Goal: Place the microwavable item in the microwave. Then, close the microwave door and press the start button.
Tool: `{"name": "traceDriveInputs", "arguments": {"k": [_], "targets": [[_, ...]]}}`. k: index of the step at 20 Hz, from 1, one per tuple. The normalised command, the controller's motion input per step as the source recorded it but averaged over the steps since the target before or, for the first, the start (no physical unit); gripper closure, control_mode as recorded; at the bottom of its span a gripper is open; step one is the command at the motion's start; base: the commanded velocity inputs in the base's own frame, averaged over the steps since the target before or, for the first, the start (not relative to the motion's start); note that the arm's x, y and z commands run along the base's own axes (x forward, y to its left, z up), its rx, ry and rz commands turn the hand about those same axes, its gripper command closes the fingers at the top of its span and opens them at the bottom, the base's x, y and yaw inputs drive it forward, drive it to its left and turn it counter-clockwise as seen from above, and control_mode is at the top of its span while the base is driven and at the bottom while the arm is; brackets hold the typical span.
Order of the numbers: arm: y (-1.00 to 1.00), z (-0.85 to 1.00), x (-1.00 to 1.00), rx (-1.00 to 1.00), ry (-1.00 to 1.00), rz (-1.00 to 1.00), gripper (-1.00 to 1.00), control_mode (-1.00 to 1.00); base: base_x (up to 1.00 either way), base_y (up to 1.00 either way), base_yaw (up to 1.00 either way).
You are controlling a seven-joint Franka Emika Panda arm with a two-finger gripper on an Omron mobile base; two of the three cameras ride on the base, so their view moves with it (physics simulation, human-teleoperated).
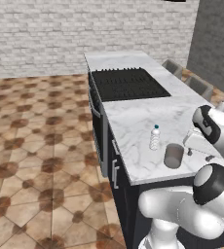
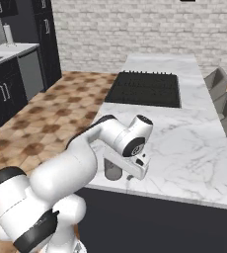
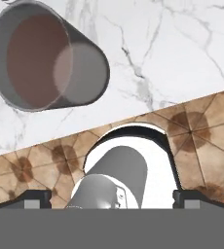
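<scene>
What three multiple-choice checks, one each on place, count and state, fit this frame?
1. Where does the cup stand?
A. on the cooktop
B. on the marble counter near its front edge
C. on the floor

2. How many bottles are on the counter?
A. one
B. two
C. three

3. How do the gripper jaws stand?
A. shut on the cup
B. shut on the bottle
C. open, holding nothing

Key: B, the cup sits on marble beside the water bottle; A, a single bottle; C, the tips stand wide apart, clear of the cup.
</scene>
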Motion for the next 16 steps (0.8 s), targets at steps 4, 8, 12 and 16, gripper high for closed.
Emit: {"name": "traceDriveInputs", "arguments": {"k": [4, 8, 12, 16], "targets": [[0.00, 0.00, 0.01, 0.00, -0.05, 0.00, -1.00, -1.00, 0.00, 0.00, 0.00], [0.18, 0.00, 0.00, 0.00, -0.15, 0.00, -1.00, -1.00, 0.00, 0.00, 0.00], [0.18, 0.00, 0.15, 0.00, -0.07, 0.00, -1.00, -1.00, 0.00, 0.00, 0.00], [0.02, 0.00, 0.25, 0.00, 0.00, 0.00, -1.00, -1.00, 0.00, 0.00, 0.00]]}}
